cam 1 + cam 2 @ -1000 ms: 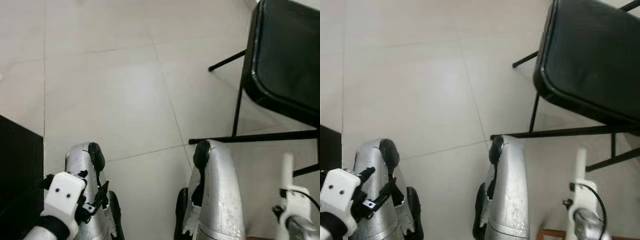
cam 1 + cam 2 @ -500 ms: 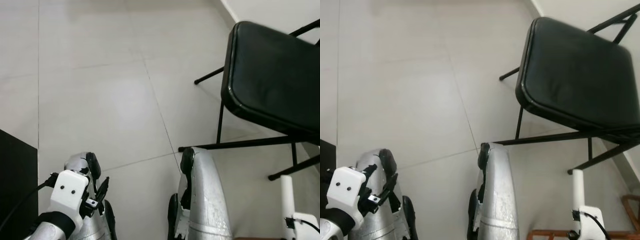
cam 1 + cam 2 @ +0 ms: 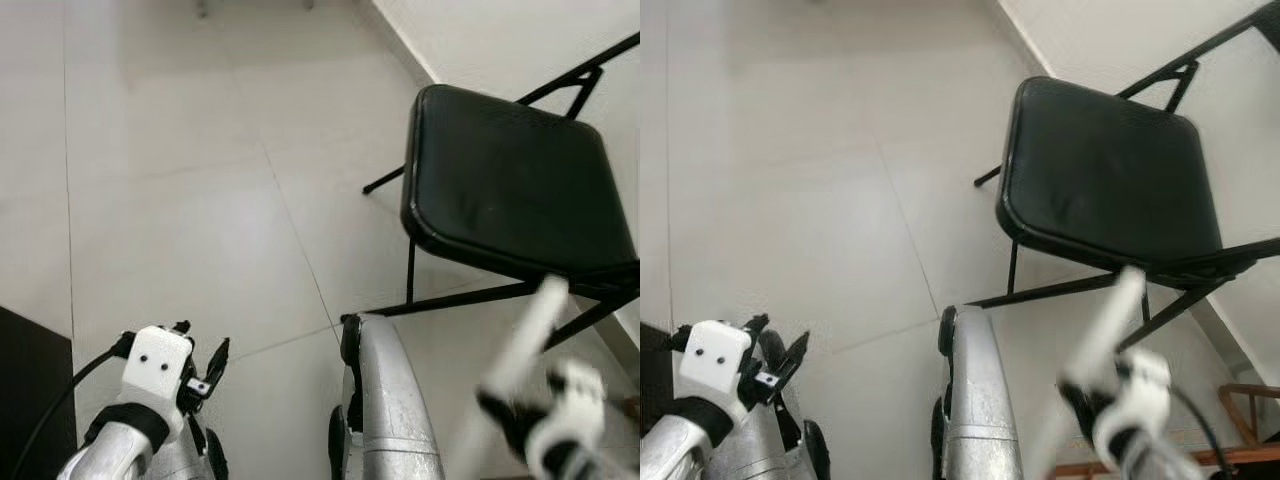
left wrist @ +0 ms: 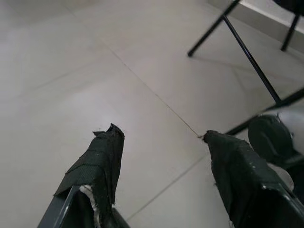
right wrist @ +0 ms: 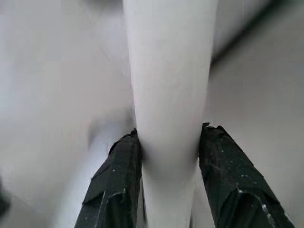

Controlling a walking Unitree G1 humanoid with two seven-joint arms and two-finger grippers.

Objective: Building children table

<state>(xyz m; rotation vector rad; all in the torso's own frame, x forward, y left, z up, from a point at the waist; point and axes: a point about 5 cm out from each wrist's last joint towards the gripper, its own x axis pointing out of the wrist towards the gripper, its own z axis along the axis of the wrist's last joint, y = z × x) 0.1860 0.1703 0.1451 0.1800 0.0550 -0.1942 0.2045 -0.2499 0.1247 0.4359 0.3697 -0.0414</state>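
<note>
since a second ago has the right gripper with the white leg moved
Yes. The right gripper, shut on the white leg, has swung it up across the black chair's front edge.

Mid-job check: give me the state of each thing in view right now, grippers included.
right gripper: shut on the white table leg, fingers on both sides of it.
white table leg: held, tilted up off the floor, motion-blurred.
left gripper: open, nothing held, low over the tiled floor.
black chair: upright on the floor by the wall, nothing on the seat.
</note>
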